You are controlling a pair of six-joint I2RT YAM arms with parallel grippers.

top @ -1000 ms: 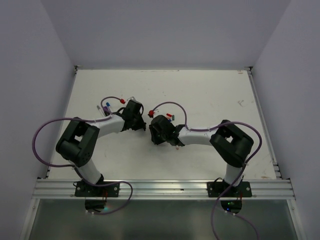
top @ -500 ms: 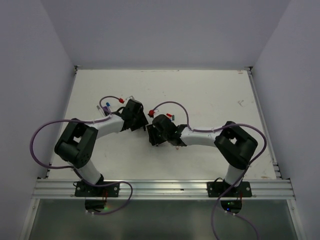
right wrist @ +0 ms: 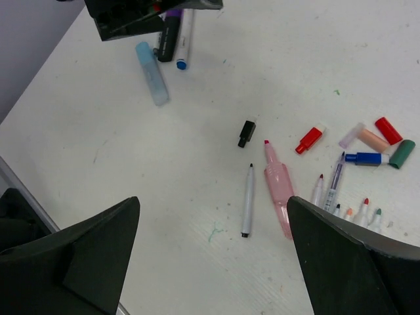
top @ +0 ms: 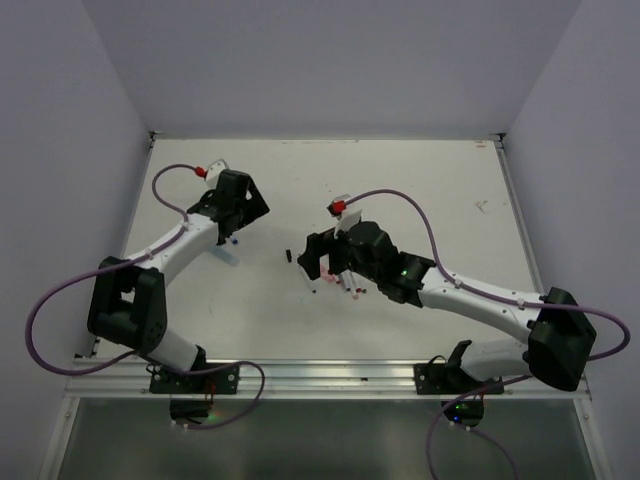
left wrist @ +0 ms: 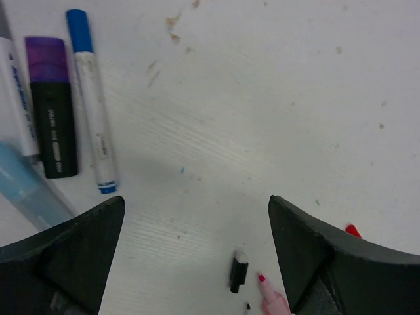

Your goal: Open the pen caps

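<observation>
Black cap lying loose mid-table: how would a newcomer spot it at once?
In the right wrist view, find the pink highlighter near the middle of the table. Just up and left of its red tip lies the black cap, touching nothing. It is short, stubby and black, unlike the red cap to its right.

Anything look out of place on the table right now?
The black cap lies by itself near the tip of the uncapped pink highlighter, apart from the other loose caps. Nothing looks spilled or broken.
</observation>
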